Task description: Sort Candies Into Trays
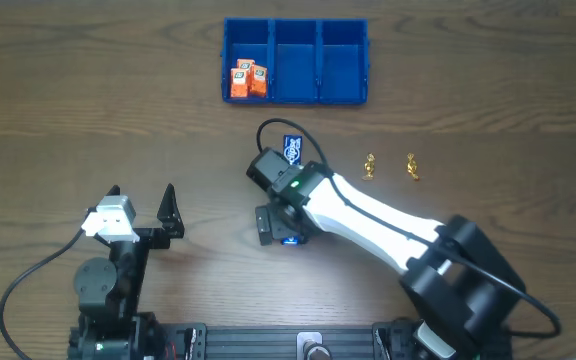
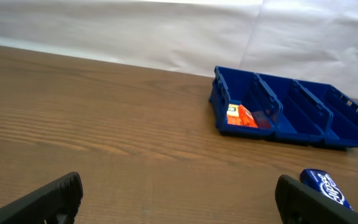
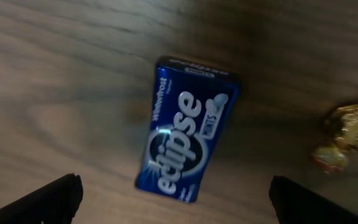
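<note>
- The right gripper (image 3: 178, 210) hangs above the blue mint pack (image 3: 190, 127). Its jaws are wide open, one finger at each side, and they do not touch the pack.
- The pack lies flat on the table (image 1: 68, 100), near the middle of the top view, well below the blue tray (image 1: 296, 100).
- For a good grasp, I think the gripper should descend straight and close across the pack's narrow width. The pack sits a little slanted, so a small wrist turn may help.
- Two gold candies (image 1: 370, 166) lie near, to the right. The fingers should not push them.
- The orange candies (image 1: 248, 82) fill the tray's left compartment, so another compartment probably suits this pack.
- The left gripper (image 1: 141, 192) is at lower left, open and holding nothing.
</note>
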Tool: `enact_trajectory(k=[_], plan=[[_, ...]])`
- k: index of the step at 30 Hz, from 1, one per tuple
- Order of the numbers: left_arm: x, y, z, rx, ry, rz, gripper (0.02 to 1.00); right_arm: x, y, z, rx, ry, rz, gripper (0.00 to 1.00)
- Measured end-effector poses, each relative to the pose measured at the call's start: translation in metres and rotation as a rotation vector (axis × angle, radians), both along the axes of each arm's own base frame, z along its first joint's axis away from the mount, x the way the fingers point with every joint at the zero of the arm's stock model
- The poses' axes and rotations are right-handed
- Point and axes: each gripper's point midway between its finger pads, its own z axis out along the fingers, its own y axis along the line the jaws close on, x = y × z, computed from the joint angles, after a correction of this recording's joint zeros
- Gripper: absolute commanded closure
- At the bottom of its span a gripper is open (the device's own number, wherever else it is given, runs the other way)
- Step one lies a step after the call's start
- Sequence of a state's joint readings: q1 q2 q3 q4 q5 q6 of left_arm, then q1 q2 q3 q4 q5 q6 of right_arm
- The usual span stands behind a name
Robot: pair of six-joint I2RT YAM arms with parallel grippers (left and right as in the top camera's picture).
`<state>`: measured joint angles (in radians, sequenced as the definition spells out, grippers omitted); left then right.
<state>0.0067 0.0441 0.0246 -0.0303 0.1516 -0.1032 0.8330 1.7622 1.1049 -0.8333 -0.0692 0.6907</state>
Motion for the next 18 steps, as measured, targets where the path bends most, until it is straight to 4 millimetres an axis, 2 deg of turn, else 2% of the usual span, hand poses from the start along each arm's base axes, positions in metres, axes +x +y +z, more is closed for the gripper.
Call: enact_trajectory(k=[6,13,18], plan=[[0.000,0.000,0.000,0.000,0.000,0.000,0.020,0.003,0.003,-0.016,-0.018,0.011,-0.032,0.005],[0.000,0.000,0.000,0.000,0.000,0.000,0.020,0.008,0.003,-0.019,-0.025,-0.010,-0.068,0.051],[0.000,0.000,0.000,0.000,0.000,0.000,0.020,0.009,0.001,-0.025,-0.045,-0.008,-0.084,0.121]])
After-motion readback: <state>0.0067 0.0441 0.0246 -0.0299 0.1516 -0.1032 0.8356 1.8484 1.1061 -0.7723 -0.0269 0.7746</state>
